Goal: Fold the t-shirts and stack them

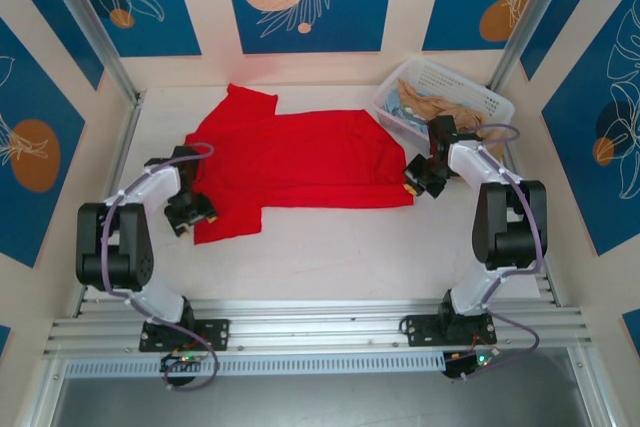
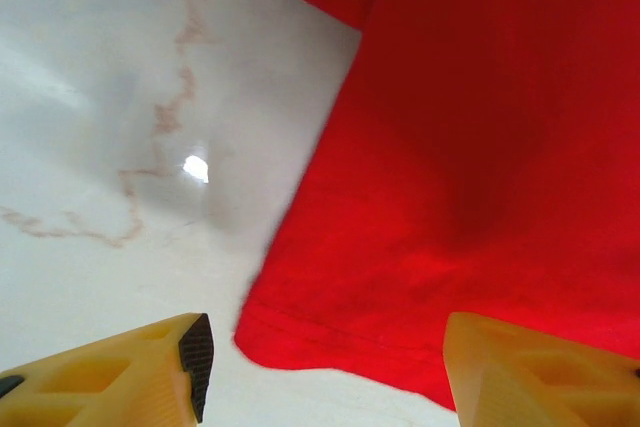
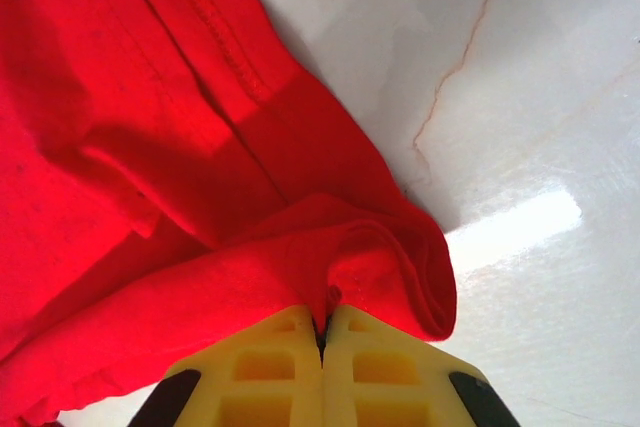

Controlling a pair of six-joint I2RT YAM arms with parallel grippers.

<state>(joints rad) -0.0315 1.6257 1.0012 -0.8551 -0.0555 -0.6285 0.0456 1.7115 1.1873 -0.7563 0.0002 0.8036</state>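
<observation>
A bright red t-shirt lies spread across the white table, its print hidden. My left gripper hangs open over the shirt's near-left corner; in the left wrist view the hemmed corner lies on the table between the two yellow fingers, untouched. My right gripper is at the shirt's right edge, shut on a pinched fold of red cloth that bunches up right in front of the closed yellow fingers.
A white lattice basket with tan and blue cloth inside stands at the back right, just behind the right arm. Bare table stretches between the shirt and the arm bases. Patterned walls enclose the table.
</observation>
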